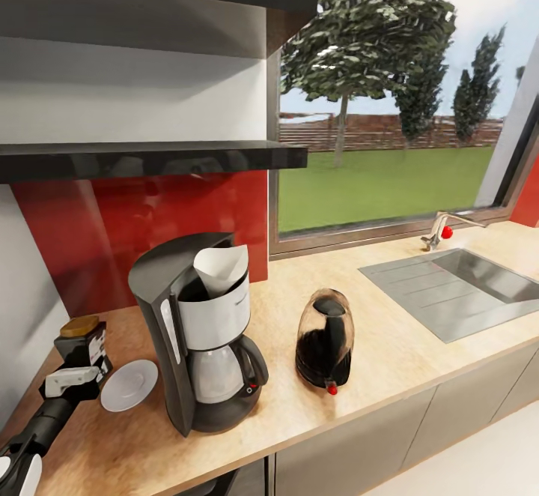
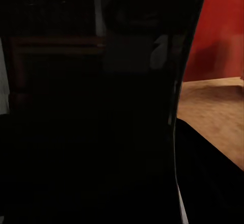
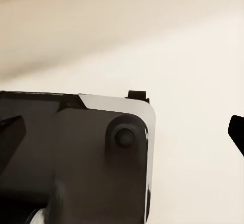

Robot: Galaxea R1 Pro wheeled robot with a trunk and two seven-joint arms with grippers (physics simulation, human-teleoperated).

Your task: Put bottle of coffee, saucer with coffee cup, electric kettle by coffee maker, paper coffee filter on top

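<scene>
Nearest the camera in the head view, the left arm reaches up from the counter's near corner, its left gripper (image 1: 71, 382) level with the countertop (image 1: 404, 346) and right against the bottle of coffee (image 1: 82, 340), which stands on the counter beside the coffee maker (image 1: 198, 331). Whether the jaws are closed on the bottle or merely beside it cannot be told. Between bottle and coffee maker lies the saucer (image 1: 129, 385), bare; no cup sits on it. On the coffee maker's other side stands the electric kettle (image 1: 324, 340). On top of the coffee maker rests the paper coffee filter (image 1: 219, 270). Above and behind it hangs the kitchen shelf (image 1: 150, 157). Bottle, filter, saucer and kettle seem placed; the cup appears to remain. Right gripper's fingertips (image 3: 11, 132) spread wide, holding nothing.
</scene>
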